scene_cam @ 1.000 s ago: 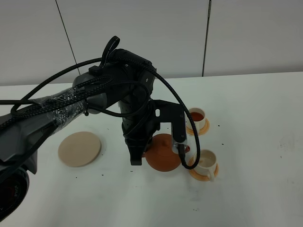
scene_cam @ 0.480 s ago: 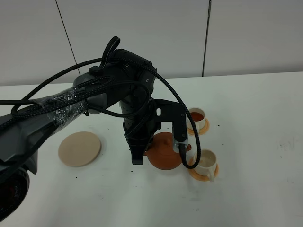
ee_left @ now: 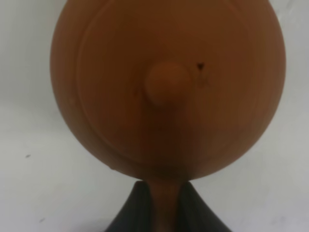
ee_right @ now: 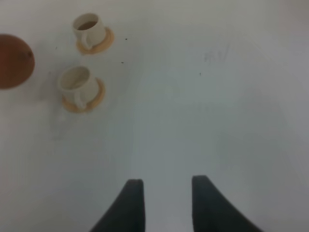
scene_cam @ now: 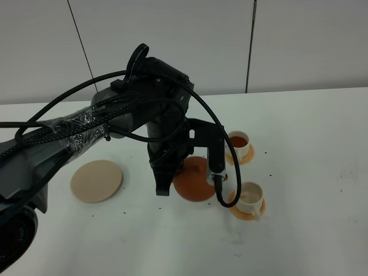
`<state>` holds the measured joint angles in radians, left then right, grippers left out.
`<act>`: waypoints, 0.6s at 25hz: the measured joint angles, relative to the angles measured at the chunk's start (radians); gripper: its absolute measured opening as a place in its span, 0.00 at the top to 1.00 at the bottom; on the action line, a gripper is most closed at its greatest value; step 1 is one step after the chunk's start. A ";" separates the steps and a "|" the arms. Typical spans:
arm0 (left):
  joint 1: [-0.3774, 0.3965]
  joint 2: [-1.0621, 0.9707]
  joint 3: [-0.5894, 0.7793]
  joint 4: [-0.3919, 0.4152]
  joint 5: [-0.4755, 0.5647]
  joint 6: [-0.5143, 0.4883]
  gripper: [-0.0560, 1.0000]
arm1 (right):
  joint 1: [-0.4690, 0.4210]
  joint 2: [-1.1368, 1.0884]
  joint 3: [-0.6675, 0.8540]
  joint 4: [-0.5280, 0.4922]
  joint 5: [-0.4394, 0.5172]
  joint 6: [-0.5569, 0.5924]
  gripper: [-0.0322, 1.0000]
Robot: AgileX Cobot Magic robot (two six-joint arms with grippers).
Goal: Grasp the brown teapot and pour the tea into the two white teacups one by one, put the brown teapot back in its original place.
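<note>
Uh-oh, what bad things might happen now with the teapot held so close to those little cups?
The jaws pinch the brown teapot only by its thin handle, so it might twist or slip and spill tea. The near teacup sits right beside the teapot and a dangling black cable; a swing might knock it over. The far teacup already holds tea, so a bump could slosh it.

The white counter (scene_cam: 322, 230) fills the lower two thirds of the high view, below a pale panelled wall. A round beige plate (scene_cam: 96, 180) lies flat at left of centre. Two small orange saucers sit right of centre, well apart from the plate: the far saucer (scene_cam: 251, 155) above, the near saucer (scene_cam: 241, 214) below it. Dark specks (scene_cam: 268, 174) dot the surface, and a faint smudge (scene_cam: 348, 172) marks the right edge.
</note>
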<state>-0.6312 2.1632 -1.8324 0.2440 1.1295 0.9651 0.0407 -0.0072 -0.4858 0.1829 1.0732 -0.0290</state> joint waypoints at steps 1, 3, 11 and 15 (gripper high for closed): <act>-0.003 0.000 -0.015 0.013 0.000 0.000 0.79 | 0.000 0.000 0.000 0.000 0.000 0.000 0.74; -0.010 0.000 -0.040 0.038 -0.001 0.003 0.79 | 0.000 0.000 0.000 0.000 0.000 0.001 0.74; -0.040 0.000 -0.062 0.120 -0.059 0.096 0.79 | 0.000 0.000 0.000 0.000 0.000 0.000 0.74; -0.076 0.000 -0.062 0.200 -0.090 0.125 0.79 | 0.000 0.000 0.000 0.000 0.000 -0.001 0.74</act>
<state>-0.7073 2.1632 -1.8947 0.4437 1.0393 1.0896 0.0407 -0.0072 -0.4858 0.1833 1.0732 -0.0300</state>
